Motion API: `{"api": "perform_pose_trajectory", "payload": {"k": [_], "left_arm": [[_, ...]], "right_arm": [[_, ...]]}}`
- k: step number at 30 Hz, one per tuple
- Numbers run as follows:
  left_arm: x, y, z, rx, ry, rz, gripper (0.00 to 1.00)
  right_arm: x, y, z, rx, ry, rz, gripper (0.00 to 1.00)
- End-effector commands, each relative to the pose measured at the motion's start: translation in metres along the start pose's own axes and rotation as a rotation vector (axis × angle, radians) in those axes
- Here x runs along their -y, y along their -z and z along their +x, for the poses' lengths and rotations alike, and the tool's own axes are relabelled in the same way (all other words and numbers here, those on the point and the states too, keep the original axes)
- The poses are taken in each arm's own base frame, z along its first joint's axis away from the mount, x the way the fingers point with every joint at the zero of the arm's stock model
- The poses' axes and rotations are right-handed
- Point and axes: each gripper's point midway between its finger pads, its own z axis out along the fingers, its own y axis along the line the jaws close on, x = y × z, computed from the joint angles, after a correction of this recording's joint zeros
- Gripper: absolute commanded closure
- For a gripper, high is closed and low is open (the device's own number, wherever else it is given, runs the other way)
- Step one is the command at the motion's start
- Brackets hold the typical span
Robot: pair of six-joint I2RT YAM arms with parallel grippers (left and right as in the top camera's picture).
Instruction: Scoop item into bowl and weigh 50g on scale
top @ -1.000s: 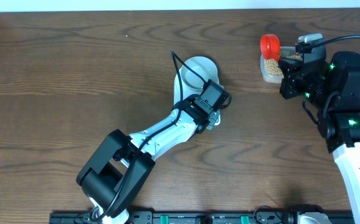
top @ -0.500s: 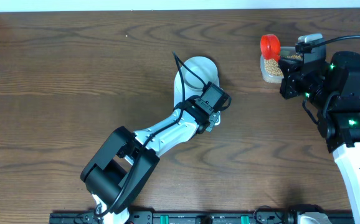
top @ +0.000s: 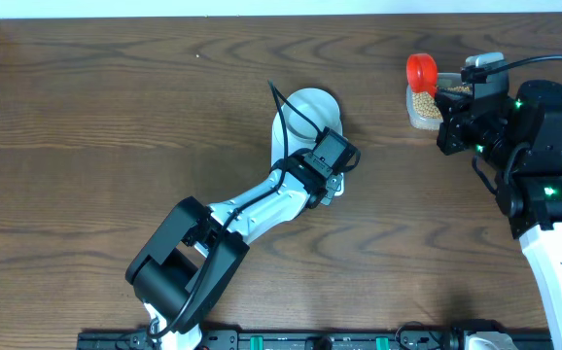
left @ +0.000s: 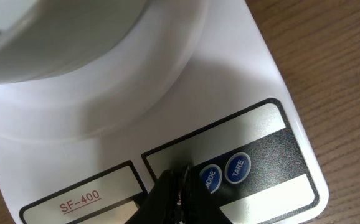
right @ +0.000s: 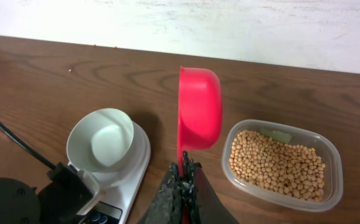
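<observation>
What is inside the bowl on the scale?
The bowl on the scale looks empty; only its pale floor shows. Its near inner wall is hidden by its rim.

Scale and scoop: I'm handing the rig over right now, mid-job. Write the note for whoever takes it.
Left claw: shut, holding nothing, tips at the front panel of the scale beside the MODE button; contact unclear.
Right claw: shut on the handle of the red scoop, held on edge between the scale and the tub; no beans seen in it.
Bowl: on the scale, empty.
Beans: all in the tub.
Done: bowl placed, scoop in hand.
Left: zero the scale if needed, scoop beans into the bowl, stop at 50 g.
</observation>
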Motion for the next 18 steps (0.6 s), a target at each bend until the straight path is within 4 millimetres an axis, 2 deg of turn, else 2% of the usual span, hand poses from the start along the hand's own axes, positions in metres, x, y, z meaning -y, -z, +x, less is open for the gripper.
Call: {"api": "perform_pose_trajectory", "payload": {"k": [1, 10, 18], "left_arm": [[-0.007, -0.014, 0.017, -0.052, 0.010, -0.025, 0.93], [-0.011, -0.014, 0.032, -0.115, -0.003, -0.043, 0.93], [-0.011, -0.014, 0.031, -0.109, -0.001, -0.042, 0.93]], "right_arm": [[0.002, 0.004, -0.011, 0.025, 0.020, 0.008, 0.99], [0.002, 0.004, -0.011, 0.025, 0.020, 0.007, 0.99], [0.002, 0.004, -0.011, 0.026, 0.020, 0.007, 0.99]]}}
